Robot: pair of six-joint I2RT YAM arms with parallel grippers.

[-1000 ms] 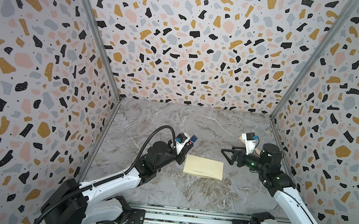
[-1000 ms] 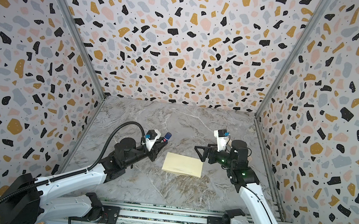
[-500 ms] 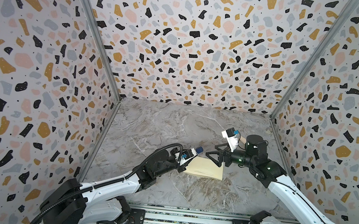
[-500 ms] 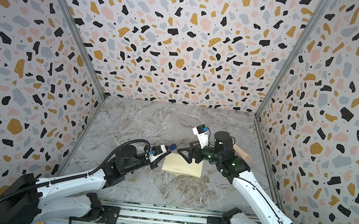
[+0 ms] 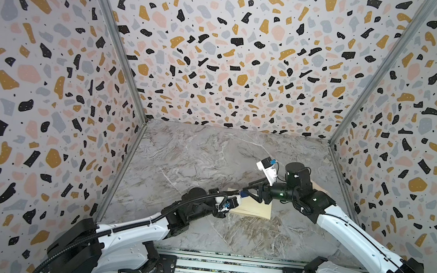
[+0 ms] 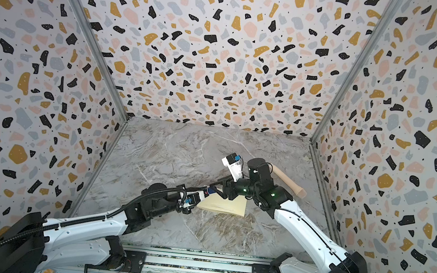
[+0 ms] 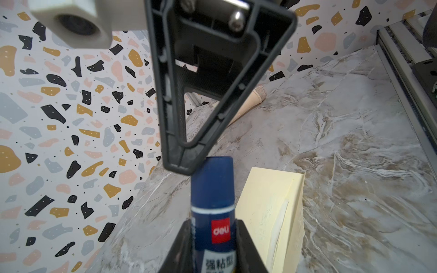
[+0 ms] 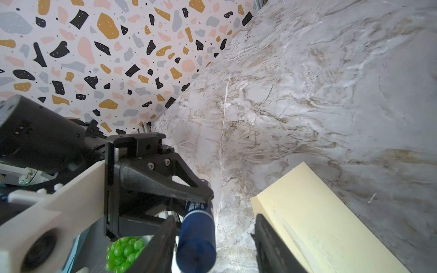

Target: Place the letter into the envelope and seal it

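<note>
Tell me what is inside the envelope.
The envelope lies on the table, looking closed; only its cream outer face and a pale strip along one fold show. Its inside is covered by its own paper, so whether the letter is in there cannot be seen.

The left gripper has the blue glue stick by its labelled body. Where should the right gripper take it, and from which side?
Take the glue stick by its plain blue cap, the only part clear of the left gripper's jaws. Come end-on, along the stick's axis, with the right gripper's open jaws either side of the round cap; that probably suits pulling it straight off.
</note>
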